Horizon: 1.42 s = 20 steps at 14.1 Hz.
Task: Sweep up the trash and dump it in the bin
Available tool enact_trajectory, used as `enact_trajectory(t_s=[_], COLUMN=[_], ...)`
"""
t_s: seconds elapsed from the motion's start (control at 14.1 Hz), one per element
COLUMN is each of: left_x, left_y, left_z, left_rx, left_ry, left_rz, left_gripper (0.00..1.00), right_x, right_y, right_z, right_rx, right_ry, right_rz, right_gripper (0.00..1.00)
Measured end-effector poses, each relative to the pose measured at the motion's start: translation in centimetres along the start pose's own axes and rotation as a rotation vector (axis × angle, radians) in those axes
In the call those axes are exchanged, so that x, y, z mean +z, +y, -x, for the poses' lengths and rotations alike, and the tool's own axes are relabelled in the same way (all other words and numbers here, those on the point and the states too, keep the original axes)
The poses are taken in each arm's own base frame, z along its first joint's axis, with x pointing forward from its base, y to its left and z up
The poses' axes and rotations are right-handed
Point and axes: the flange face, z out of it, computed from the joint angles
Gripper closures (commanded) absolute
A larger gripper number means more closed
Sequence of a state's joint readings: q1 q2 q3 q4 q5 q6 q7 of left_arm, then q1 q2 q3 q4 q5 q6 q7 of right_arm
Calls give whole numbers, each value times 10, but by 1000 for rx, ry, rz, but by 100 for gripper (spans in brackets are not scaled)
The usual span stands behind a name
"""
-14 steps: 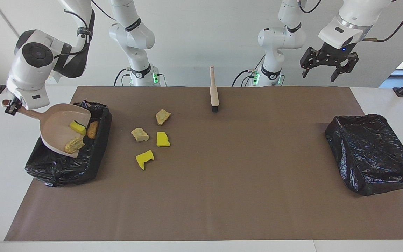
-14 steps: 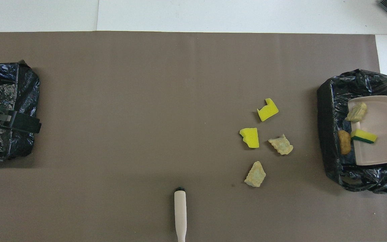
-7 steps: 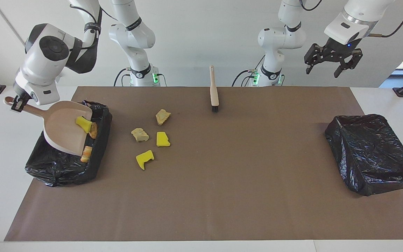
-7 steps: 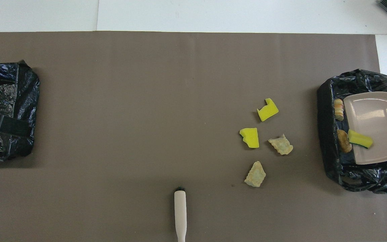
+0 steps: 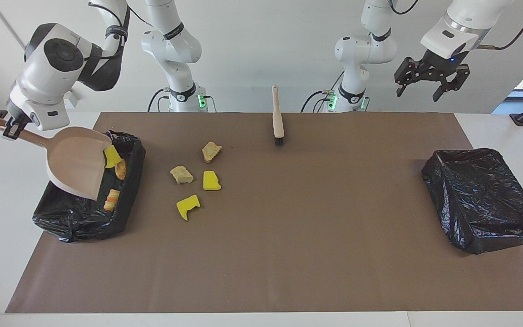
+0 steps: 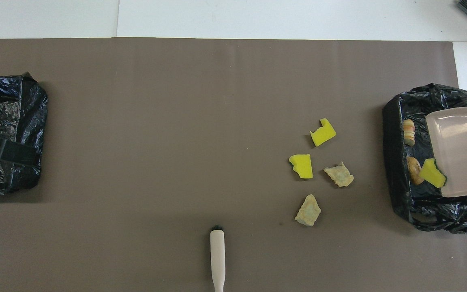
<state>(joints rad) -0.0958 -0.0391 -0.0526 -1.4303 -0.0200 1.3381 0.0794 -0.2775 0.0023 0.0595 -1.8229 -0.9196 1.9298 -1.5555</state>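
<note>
Dustpan (image 5: pixel 75 161): pale pink, tilted, raised over the bin at the right arm's end of the table, its handle running up to the right end effector.
Right end effector (image 5: pixel 11 128): pinching the tip of the dustpan handle, fingers pressed onto it.
Bin at right arm's end (image 5: pixel 68 218): tray lined with black plastic, standing on the brown mat (image 5: pixel 288 254).
Trash at the dustpan lip: one yellow sponge bit (image 5: pixel 112 157) at the pan's lower edge, over the bin.
Trash in the bin: an orange-brown oval (image 5: pixel 120 169) just beside the sponge bit; a striped beige scrap (image 5: pixel 111 200) lying on the liner, farther from the robots.
Trash on the mat: four pieces in a loose cluster between that bin and the brush. Beige chunk (image 5: pixel 211 151) nearest the robots; second beige chunk (image 5: pixel 181 175); yellow sponge block (image 5: pixel 211 180) just beside it; notched yellow piece (image 5: pixel 188 206) farthest from the robots. None touching another.
Brush (image 5: pixel 277 116): beige long handle, dark bristles, lying mid-table near the robots' edge of the mat, untouched.
Left end effector (image 5: pixel 431 81): raised in the air, fingers spread, holding nothing; this arm waits.
Bin at left arm's end (image 5: pixel 484 200): second black-lined tray.
</note>
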Motion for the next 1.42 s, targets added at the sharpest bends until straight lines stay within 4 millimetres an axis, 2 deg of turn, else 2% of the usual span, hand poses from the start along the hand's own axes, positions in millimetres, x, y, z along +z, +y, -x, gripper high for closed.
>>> enact_trajectory(t_s=[0.21, 0.35, 0.5, 0.71, 0.92, 1.2, 1.42], left_x=[0, 0, 0, 0, 0, 0, 0], left_y=[-1, -2, -2, -2, -2, -2, -2], left_z=[0, 0, 0, 0, 0, 0, 0], left_rx=[-3, -3, -3, -3, -4, -4, -4], left_ry=[0, 0, 0, 0, 0, 0, 0], left_rz=[0, 0, 0, 0, 0, 0, 0], left_gripper=[0, 0, 0, 0, 0, 0, 0], right_x=[-21, -38, -53, -86, -122, -165, -207], right_y=[5, 10, 15, 28, 39, 41, 43], right_z=[20, 25, 22, 3, -36, -94, -166], right_rx=[-11, -6, -11, 29, 172, 476, 713], right_ry=[-21, -29, -33, -1, 125, 327, 427], right_rz=[41, 72, 99, 107, 119, 50, -46], right_gripper=[100, 100, 100, 100, 100, 100, 100])
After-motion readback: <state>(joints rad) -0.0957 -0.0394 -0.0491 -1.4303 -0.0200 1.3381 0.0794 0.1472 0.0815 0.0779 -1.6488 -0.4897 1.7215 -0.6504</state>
